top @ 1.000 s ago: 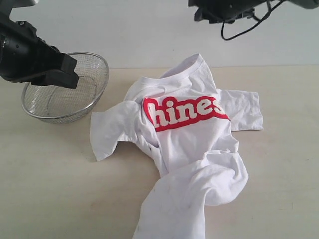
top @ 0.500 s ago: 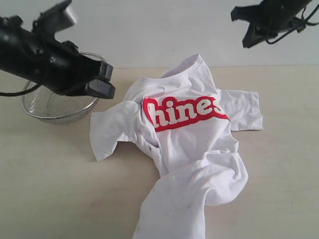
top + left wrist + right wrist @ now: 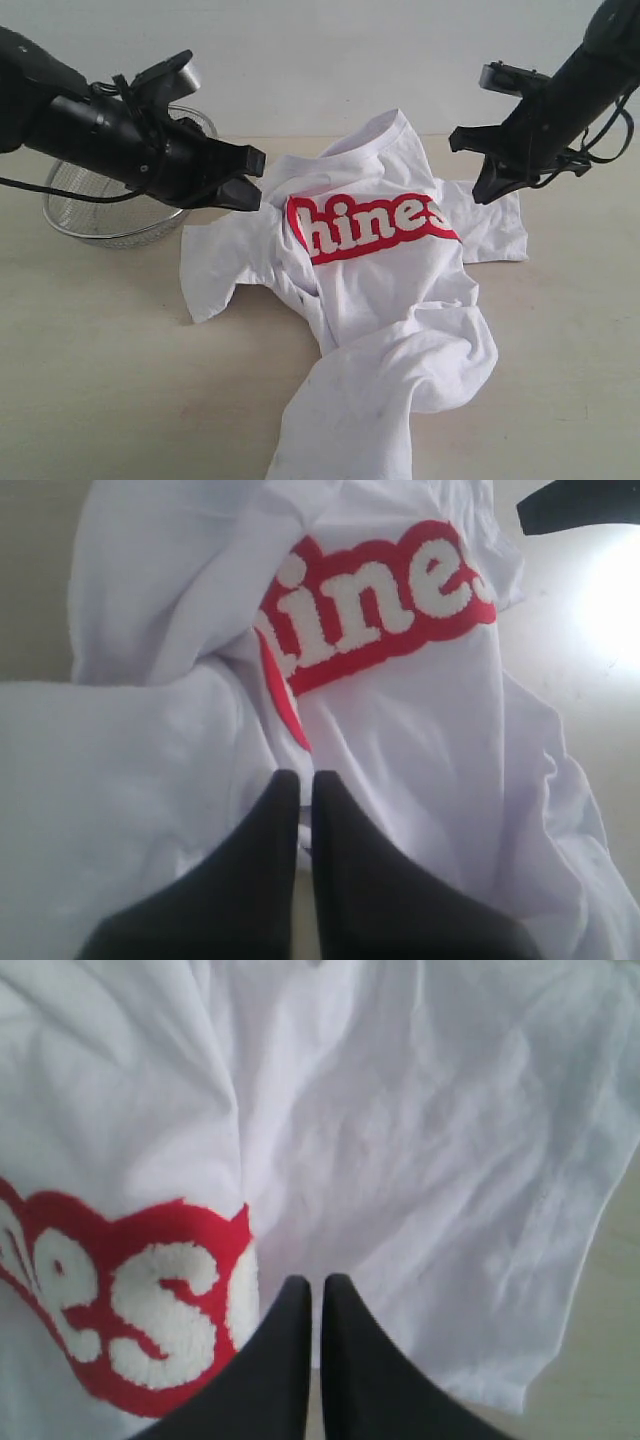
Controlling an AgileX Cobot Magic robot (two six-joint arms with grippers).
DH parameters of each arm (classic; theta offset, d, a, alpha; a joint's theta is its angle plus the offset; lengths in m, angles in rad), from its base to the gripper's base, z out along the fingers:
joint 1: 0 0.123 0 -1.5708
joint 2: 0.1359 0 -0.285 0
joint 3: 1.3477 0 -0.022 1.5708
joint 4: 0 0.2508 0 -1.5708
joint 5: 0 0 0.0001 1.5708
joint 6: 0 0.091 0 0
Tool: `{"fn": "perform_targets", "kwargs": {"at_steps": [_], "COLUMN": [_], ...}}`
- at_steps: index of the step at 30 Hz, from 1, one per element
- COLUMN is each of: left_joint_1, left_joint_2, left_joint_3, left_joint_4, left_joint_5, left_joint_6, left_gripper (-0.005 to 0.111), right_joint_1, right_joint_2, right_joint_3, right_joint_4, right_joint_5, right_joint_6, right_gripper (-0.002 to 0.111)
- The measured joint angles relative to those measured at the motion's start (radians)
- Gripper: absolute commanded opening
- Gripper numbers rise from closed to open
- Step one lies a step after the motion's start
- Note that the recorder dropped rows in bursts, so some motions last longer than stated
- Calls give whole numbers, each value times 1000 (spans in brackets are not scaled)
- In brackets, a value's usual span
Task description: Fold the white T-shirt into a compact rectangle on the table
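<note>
The white T-shirt (image 3: 385, 290) lies crumpled on the table (image 3: 100, 380), chest up, with red lettering (image 3: 370, 226) across it and its lower part bunched toward the front edge. My left gripper (image 3: 255, 180) hovers shut above the shirt's left shoulder, near the left sleeve (image 3: 215, 265). In the left wrist view the gripper (image 3: 299, 780) holds nothing, with the shirt (image 3: 420, 740) below it. My right gripper (image 3: 470, 165) hangs shut above the right sleeve (image 3: 490, 222). The right wrist view shows that gripper (image 3: 316, 1285) empty over the cloth (image 3: 440, 1160) beside the lettering (image 3: 130, 1300).
A steel mesh bowl (image 3: 110, 215) stands at the back left of the table, partly behind my left arm (image 3: 90, 130). Bare tabletop shows left of the shirt and to the right (image 3: 570, 340). A pale wall (image 3: 330, 60) backs the table.
Both arms have come down from the upper corners toward the shirt, the left moving right past the bowl, the right moving down and right. Both grippers have shut. The shirt has not moved.
</note>
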State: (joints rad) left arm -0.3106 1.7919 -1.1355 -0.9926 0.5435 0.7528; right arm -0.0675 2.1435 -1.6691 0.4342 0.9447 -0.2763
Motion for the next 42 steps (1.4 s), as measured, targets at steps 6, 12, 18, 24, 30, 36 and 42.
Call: {"fn": "perform_targets", "kwargs": {"at_steps": [6, 12, 18, 24, 30, 36, 42], "left_joint_1": [0, 0, 0, 0, 0, 0, 0], "left_joint_2": [91, 156, 205, 238, 252, 252, 252], "left_joint_3": [-36, -66, -68, -69, -69, -69, -69], "left_joint_4": [-8, -8, -27, -108, -143, -147, -149], "left_joint_5": [-10, -46, -67, -83, -92, -92, -88], "left_joint_6": [0, 0, 7, 75, 120, 131, 135], "left_gripper": [4, 4, 4, 4, 4, 4, 4], "right_joint_1": [50, 54, 32, -5, -87, -187, -249], "right_joint_2": [42, 116, 134, 134, 134, 134, 132], "right_joint_3": [15, 15, 15, 15, 13, 13, -3], "right_joint_4": [29, 5, -49, -102, -135, -175, -216], "right_joint_5": [-57, -123, -125, -121, -117, -115, -100], "right_joint_6": [0, 0, 27, 53, 66, 73, 70], "right_gripper": [0, 0, 0, 0, 0, 0, 0]}}
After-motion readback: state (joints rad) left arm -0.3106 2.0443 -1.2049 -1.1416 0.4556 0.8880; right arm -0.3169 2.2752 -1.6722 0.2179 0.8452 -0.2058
